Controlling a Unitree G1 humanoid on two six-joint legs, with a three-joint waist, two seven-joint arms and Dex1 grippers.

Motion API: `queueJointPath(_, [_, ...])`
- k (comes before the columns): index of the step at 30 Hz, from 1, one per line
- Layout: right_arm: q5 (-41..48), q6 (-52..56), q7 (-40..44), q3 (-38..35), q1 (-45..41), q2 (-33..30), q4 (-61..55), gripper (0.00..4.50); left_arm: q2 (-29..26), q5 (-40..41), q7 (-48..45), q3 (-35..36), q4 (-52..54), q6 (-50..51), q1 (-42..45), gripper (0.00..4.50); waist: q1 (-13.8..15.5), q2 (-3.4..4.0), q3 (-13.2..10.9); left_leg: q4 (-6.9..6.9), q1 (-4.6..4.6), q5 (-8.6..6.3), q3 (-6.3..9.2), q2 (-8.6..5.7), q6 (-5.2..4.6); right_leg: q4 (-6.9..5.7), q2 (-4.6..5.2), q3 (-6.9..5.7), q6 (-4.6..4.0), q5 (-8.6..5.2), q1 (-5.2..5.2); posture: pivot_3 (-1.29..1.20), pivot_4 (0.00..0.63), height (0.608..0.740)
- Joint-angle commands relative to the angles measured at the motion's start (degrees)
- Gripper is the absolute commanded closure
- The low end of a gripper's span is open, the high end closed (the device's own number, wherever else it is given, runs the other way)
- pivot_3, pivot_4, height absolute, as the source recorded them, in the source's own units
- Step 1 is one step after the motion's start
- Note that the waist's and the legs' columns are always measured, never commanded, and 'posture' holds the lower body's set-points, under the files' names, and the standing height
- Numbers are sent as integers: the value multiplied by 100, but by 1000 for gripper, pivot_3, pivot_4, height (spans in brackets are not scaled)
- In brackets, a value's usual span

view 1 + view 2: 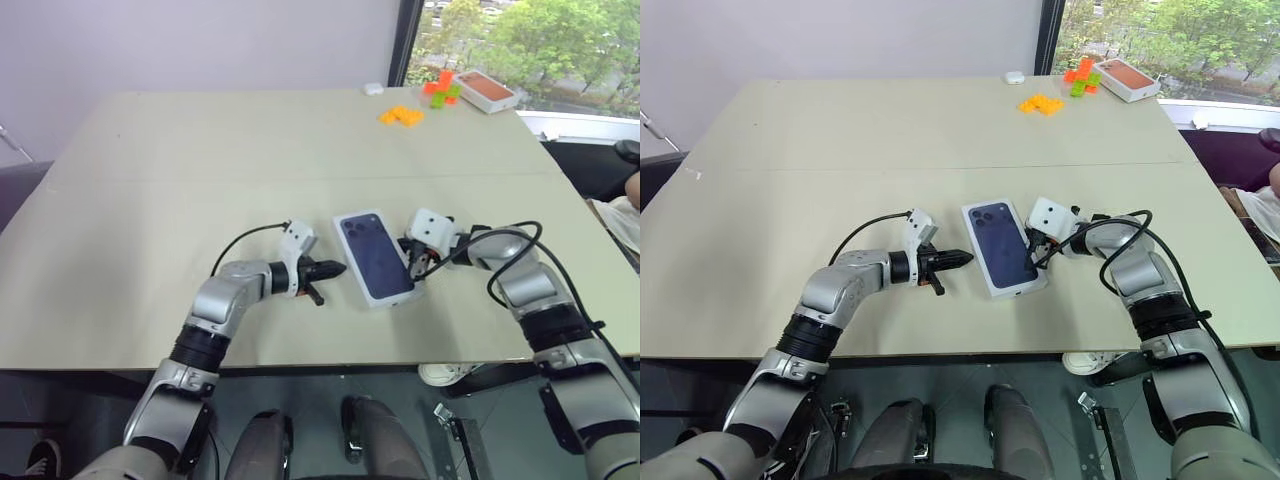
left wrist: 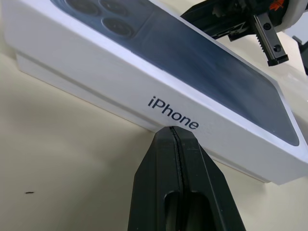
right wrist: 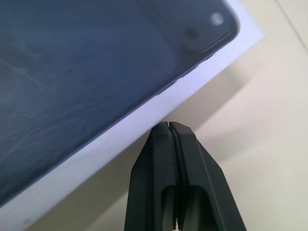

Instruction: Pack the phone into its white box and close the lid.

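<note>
Nearly closed white rectangular cardboard phone box (image 1: 374, 258) on beige table (image 1: 150, 200), flanked by 2 pressed-together end effectors, left (image 1: 335, 269) and right (image 1: 412, 263), tips at its sides.

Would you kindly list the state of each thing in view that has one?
white box: nearly closed, lid not fully down, flat on the table.
left gripper: shut, holding nothing, tips at the box's side.
right gripper: shut, holding nothing, at the opposite side.
orange-topped box: closed, at the far corner.

Beige table (image 1: 150, 200) under nearly closed white box (image 1: 398, 296)
</note>
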State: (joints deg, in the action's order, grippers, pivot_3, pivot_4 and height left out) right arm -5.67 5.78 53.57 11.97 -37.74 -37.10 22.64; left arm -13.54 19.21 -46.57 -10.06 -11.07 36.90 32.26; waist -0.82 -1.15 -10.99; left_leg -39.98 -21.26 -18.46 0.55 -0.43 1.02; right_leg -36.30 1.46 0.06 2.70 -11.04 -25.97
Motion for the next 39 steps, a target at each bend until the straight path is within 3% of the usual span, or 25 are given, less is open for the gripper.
queueJointPath(1, [-12,-188,-52,-173,-314,-119,120,4457,-230,57,-52,238,320,-139,-29,4500,-11,0,0,0,0,0,0,0,0,0,0,0,0,0,0,0,150,740])
queueJointPath(7, [462,37,-92,-641,-750,21,540,4457,-506,150,77,562,718,-169,151,4500,6,0,0,0,-1,0,1,3,0,1,0,-1,-2,1,0,0,150,740])
queueJointPath(11, [727,330,25,-693,-791,293,327,4457,-132,204,344,783,375,-340,601,4500,27,0,0,-2,-2,0,3,1,0,8,3,-3,1,3,8,0,150,740])
queueJointPath(19, [217,14,-253,-221,-525,489,409,4457,403,-489,517,170,-634,-1029,1001,4500,3,1,0,-1,-3,-1,2,-4,-1,16,7,-3,8,7,11,0,150,740])
queueJointPath(24, [-63,-52,-161,55,-270,325,225,4457,112,-1093,316,-603,-1076,-429,912,4500,2,1,0,0,18,-1,3,-1,-2,11,-1,-3,8,7,27,0,150,740])
queueJointPath(27, [334,253,477,-50,31,101,-357,4457,-182,-920,-60,-621,-626,-99,782,4500,-8,2,2,18,102,-3,8,-1,-5,26,-7,-6,14,0,109,0,150,740])
queueJointPath(33, [874,1073,1996,134,704,-846,-1456,4457,-688,-503,-844,-770,362,407,415,4500,1,4,4,17,113,-4,14,1,-6,29,-14,-2,28,-9,120,0,150,740])
queueJointPath(37, [916,1334,2325,229,771,-1130,-1673,4457,-519,-266,-857,-588,608,454,372,4500,12,3,4,16,107,-4,20,-3,-6,32,-10,-6,30,-12,121,0,150,740])
queueJointPath(39, [1027,1411,2006,38,561,-843,-1554,4457,-430,-243,-659,-361,580,251,401,4500,-6,3,3,11,105,-4,20,-4,-6,32,-3,-6,40,-19,122,0,150,740])
